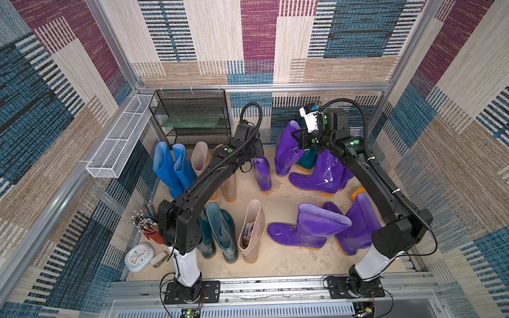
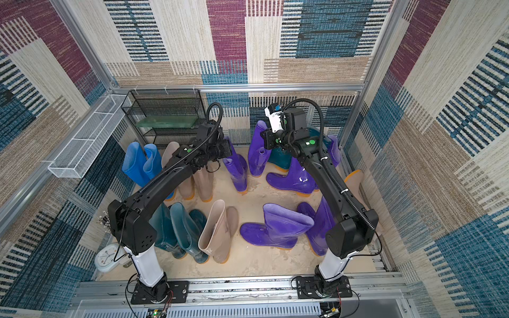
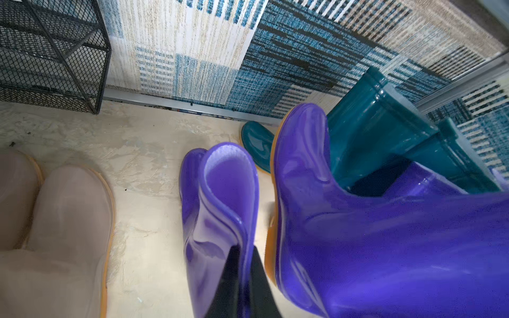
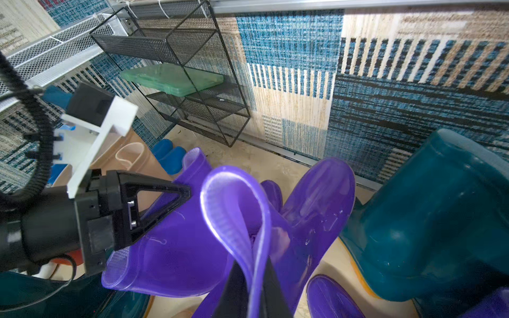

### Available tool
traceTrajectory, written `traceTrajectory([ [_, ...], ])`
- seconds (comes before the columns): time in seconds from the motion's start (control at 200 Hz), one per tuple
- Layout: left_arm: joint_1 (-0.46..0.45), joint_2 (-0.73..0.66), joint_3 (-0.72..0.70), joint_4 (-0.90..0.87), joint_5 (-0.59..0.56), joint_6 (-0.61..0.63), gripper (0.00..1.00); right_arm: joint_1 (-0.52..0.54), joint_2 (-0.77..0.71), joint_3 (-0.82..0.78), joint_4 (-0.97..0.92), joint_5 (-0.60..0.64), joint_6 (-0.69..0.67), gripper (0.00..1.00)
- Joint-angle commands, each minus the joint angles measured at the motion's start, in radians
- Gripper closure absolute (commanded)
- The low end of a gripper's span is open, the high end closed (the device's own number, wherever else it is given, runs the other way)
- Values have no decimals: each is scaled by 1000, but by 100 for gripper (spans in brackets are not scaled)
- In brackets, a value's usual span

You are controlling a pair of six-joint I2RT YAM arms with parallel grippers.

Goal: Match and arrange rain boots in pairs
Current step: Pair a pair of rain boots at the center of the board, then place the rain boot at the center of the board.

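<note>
Left wrist view has the left gripper [image 3: 246, 275] pinched tight on the rim of a slim purple boot [image 3: 220, 206], which sits upright near the black mesh rack [image 3: 49, 55], off its right-arm end. Farther from the rack, the right gripper [image 4: 253, 289] is clamped on the rim of a tall purple boot [image 4: 231, 203], tilted, with a teal boot [image 4: 440, 220] just beyond. Blue boots [image 1: 170, 168] and beige boots [image 1: 230, 184] stand in front of the rack.

Back teal boots [image 1: 307, 161] mostly behind the right arm [image 1: 366, 170] — pen cup [image 1: 151, 236] half under the left arm [image 1: 198, 187]
</note>
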Motion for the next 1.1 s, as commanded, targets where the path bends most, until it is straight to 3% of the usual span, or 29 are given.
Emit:
traceTrajectory([
  [0.0,-1,4,25,86,-23,-14,100,-1,6,10,100,-50,-26,100],
  [0.23,4,22,-13,155,-13,87,100,-8,85,37,22,-106,-91,100],
  [0.616,9,66,28,125,16,99,100,-46,260,57,-117,-179,-133,100],
  [0.711,12,70,22,134,31,109,100,-48,266,59,-117,-142,-116,80],
  [0.731,12,70,22,134,37,110,100,-48,266,59,-116,-136,-110,63],
  [0.756,13,74,22,134,45,112,100,-48,265,59,-112,-131,-101,56],
  [0.967,14,101,70,75,87,131,100,-19,198,73,-90,-46,-31,27],
  [1.092,11,139,126,54,179,140,100,-2,113,41,-69,11,7,21],
])
